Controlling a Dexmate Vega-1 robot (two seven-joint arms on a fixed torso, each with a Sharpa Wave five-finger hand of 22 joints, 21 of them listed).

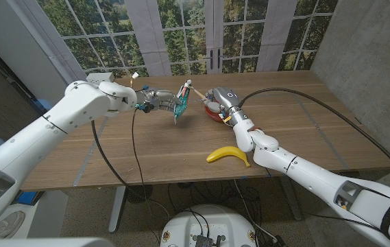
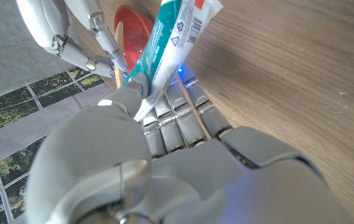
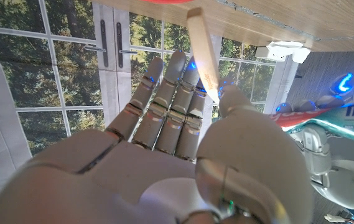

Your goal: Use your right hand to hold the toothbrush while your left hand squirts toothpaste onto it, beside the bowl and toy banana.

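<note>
Head view: left hand (image 1: 152, 100) grips the teal-and-white soft plastic toothpaste tube (image 1: 181, 104) above the wooden table (image 1: 304, 116), hanging nozzle-up just left of the right hand (image 1: 221, 101).
Head view, brush: right hand pinches the slim pale wooden toothbrush (image 1: 196, 90), its tip angled toward the tube, the two close together.
Head view, neighbours: red bowl (image 1: 212, 114) sits under the right hand; yellow toy banana (image 1: 227, 155) lies nearer the robot.
Left wrist view: fingers (image 2: 164, 127) and thumb clamp the tube; red bowl (image 2: 133, 31) and the right hand (image 2: 71, 31) beyond.
Right wrist view: thumb presses the brush handle (image 3: 203, 53) against the fingers (image 3: 170, 99); its bristle end is out of frame.
Handling: the tube looks light, soft and slick; a mid-body squeeze suits it. The brush is likely stiff and light, and wants a firm handle pinch.
Only here: the head view alone shows the banana.
</note>
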